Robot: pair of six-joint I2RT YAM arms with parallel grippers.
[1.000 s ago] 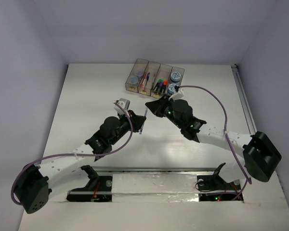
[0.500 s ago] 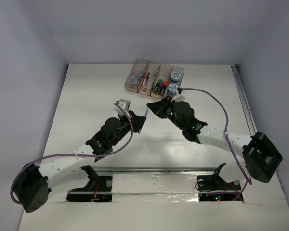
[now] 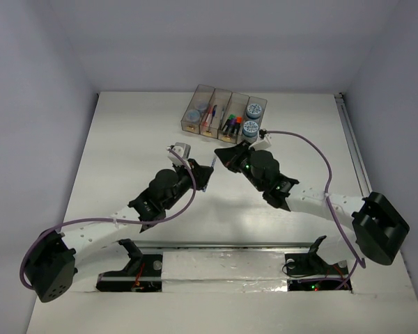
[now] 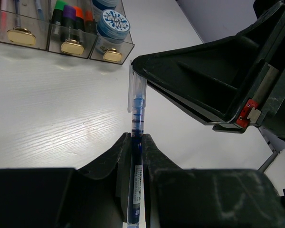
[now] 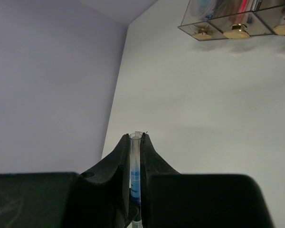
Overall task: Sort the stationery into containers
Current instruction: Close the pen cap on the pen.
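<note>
both arms have hold of the same thing: a thin blue pen [image 4: 136, 111] hangs in the air between them, over the desk [image 3: 125, 153] and just short of the containers [image 3: 188, 126]. the left gripper [image 4: 135, 137] is closed tight on the barrel. the right gripper [image 5: 135, 141] is pinched shut on the clear cap end, only at its very tips by the look of it.

that double hold is where i'd expect trouble. if either arm moves off before the other lets go, the pen gets tugged or bent. the right side has only the cap, so the cap might slide off and leave the barrel behind. if the left lets go first, the pen hangs from a shallow pinch at one end. it could swing down, twist in the jaws, or drop to the desk and roll.

then there is the bin holding the sorted pens [image 3: 211, 113], second from the left. it is narrow and partly filled, so a pen carried crooked could catch the wall or end up lying across the rim. the right arm also works close to the bin of small blue tubs, and a careless sweep could shove the whole row.
</note>
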